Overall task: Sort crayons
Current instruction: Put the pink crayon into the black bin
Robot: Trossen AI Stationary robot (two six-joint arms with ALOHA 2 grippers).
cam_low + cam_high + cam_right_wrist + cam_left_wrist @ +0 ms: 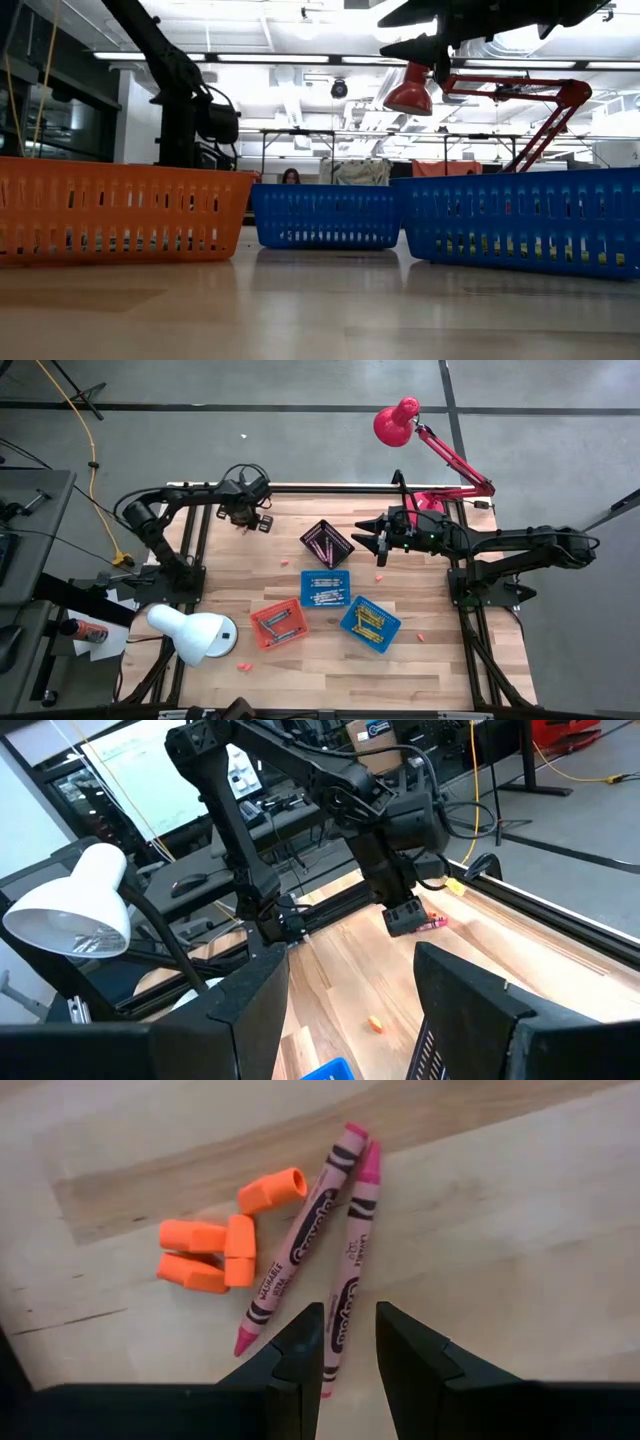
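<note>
The left gripper hangs low over the far left corner of the table, its fingers a narrow gap apart and holding nothing. Just beyond the fingertips lie two pink crayons side by side, touching only near their far ends, flat on the wood. Beside them sit four short orange pencil-cap erasers in a loose cluster, the nearest one close to the pink pair.

The right gripper is raised above the table near its far edge, just right of the black basket. Its fingers stand wide apart with nothing between them.

Four baskets sit mid-table: the black one holds pinkish crayons, the middle blue basket holds what look like pale or grey sticks, though they are too small to be sure. The orange basket has a few sticks in it, and the right blue basket holds yellow ones. Small orange bits lie loose on the wood near the front, close to a white lamp. A red lamp stands at the table's far right corner.
</note>
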